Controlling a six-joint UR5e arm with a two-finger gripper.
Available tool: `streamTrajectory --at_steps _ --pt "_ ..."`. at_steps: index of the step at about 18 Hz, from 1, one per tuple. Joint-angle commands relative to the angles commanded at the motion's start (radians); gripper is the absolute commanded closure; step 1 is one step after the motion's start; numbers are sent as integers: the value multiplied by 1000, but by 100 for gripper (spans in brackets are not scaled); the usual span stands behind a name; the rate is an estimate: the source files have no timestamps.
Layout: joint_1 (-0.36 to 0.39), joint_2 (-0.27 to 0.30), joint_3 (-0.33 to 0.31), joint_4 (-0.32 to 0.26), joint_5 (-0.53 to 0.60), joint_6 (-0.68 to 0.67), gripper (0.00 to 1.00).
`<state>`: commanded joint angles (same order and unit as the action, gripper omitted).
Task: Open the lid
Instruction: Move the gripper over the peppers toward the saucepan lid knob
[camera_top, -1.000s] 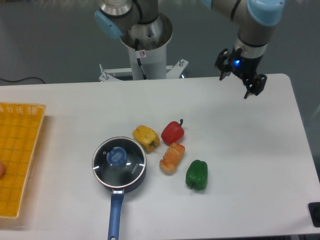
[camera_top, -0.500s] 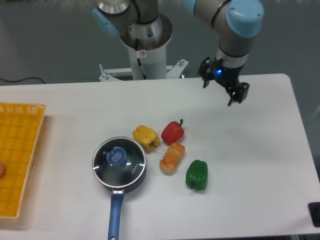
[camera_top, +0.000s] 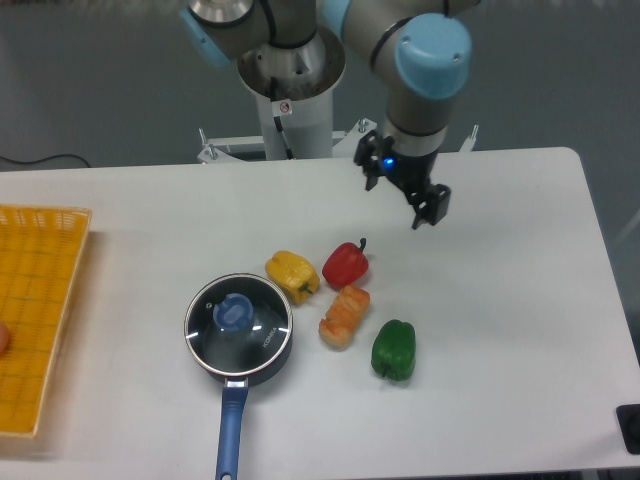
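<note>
Gripper (camera_top: 404, 196) spread, holding nothing; lid (camera_top: 238, 319) seated on saucepan (camera_top: 240, 372); contents unclear

A silver-grey arm (camera_top: 400, 30) with light-blue joint caps is seen at the top centre of the frame, mounted on a white pedestal (camera_top: 292, 120) and ended by a black gripper (camera_top: 405, 190) with a small blue light.

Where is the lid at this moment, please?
The lid sits closed on the dark blue saucepan, front-centre-left of the table, just left of the yellow pepper.
</note>
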<state>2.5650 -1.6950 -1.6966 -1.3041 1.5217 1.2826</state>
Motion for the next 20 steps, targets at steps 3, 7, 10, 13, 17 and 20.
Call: streamTrajectory --at_steps 3,7,10,13,17,20 --pt "-49 -5 -6 17 0 -44 0" --pt "-103 -18 -12 37 5 -92 0" --pt "-127 -21 -17 39 5 -132 0" --pt "-150 -25 -18 45 6 -154 0" --pt "-172 -28 -18 55 5 -169 0" --pt "-174 -32 -18 63 5 -170 0"
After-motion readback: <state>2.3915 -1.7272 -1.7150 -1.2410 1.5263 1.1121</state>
